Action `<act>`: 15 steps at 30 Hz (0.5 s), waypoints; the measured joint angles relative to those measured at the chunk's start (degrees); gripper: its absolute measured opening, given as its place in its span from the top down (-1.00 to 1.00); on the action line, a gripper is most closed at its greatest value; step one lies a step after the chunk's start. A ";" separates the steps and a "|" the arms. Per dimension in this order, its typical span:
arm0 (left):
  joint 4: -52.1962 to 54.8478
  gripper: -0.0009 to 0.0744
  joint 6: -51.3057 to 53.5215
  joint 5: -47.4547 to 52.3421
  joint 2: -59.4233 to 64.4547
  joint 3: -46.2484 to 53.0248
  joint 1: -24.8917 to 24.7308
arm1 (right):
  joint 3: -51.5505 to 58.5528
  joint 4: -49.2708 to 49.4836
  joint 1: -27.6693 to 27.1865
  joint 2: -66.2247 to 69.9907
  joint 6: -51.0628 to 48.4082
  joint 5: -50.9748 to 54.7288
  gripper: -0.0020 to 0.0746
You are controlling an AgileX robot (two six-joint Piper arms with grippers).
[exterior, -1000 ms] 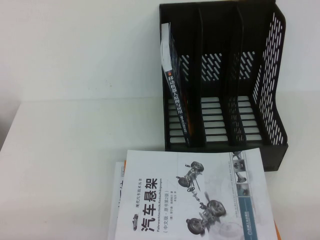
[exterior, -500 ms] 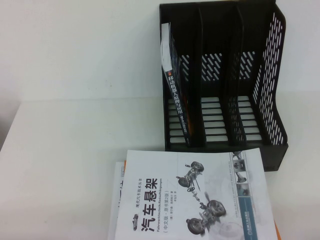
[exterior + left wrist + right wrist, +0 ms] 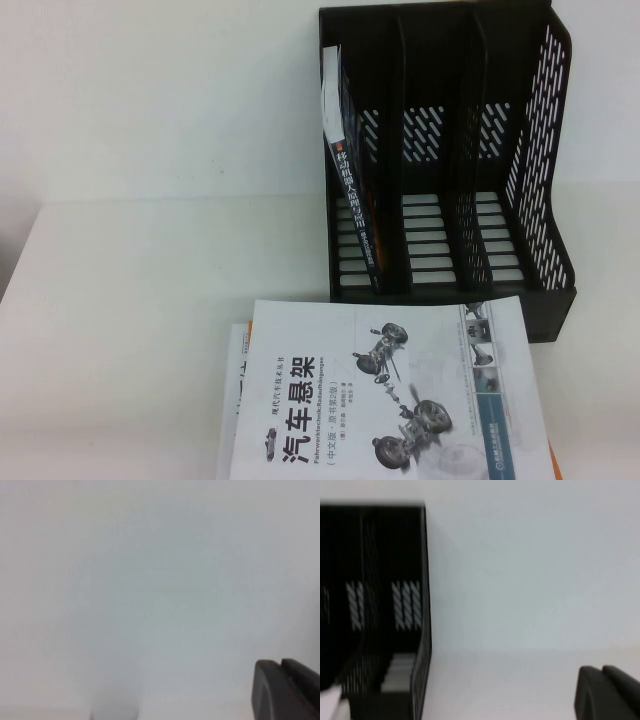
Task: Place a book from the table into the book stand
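High view: book flat on table, both grippers unseen

I see the plain white table carrying a black perforated plastic book stand and an orange-edged book.

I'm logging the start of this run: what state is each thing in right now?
book: lying flat, front cover up, on other books, not gripped.
book stand: upright on the table; middle and right slots empty.
dark-spined book: standing in the stand's left slot.
left gripper: shut, over bare table.
right gripper: beside the stand, holding nothing seen.
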 joint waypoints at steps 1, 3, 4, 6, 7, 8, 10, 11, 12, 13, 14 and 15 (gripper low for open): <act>0.00 0.98 0.00 -1.80 0.00 0.00 0.00 | 0.00 0.00 0.00 0.00 0.00 -2.11 0.95; 0.00 0.98 0.00 -6.34 0.00 0.00 0.00 | 0.00 0.00 0.00 0.00 0.00 -5.95 0.95; 0.00 0.98 0.00 -8.63 0.00 0.00 0.00 | 0.00 0.00 0.00 0.00 0.00 -7.53 0.95; 0.00 0.98 0.00 -13.22 0.00 0.00 0.00 | 0.00 0.00 0.00 0.00 0.00 -9.52 0.95; 0.00 0.98 0.00 -15.02 0.00 0.00 0.00 | 0.00 0.00 0.00 0.00 0.00 -10.31 0.95; 0.00 0.98 0.00 -17.09 0.00 0.00 0.00 | 0.00 0.00 0.00 0.00 0.00 -10.70 0.95; 0.00 0.98 0.00 -20.16 0.00 0.00 0.00 | 0.00 0.00 0.00 0.00 1.78 -12.09 0.95; 0.00 0.98 -0.24 -21.42 0.00 0.00 0.00 | 0.00 0.00 0.00 0.00 3.60 -13.13 0.95; 0.00 0.98 -0.80 -22.45 0.00 0.00 0.00 | 0.00 0.10 0.00 0.00 7.26 -14.55 0.95; 0.11 0.98 -1.55 -23.05 -0.03 0.00 0.00 | 0.00 0.10 0.00 0.00 10.72 -16.26 0.95; 0.11 0.98 -2.27 -23.61 -0.14 0.00 0.00 | 0.00 0.10 0.00 0.00 13.36 -17.93 0.95; 0.11 0.98 -2.76 -24.09 -0.14 0.00 0.00 | 0.00 0.10 0.00 0.00 15.85 -20.08 0.95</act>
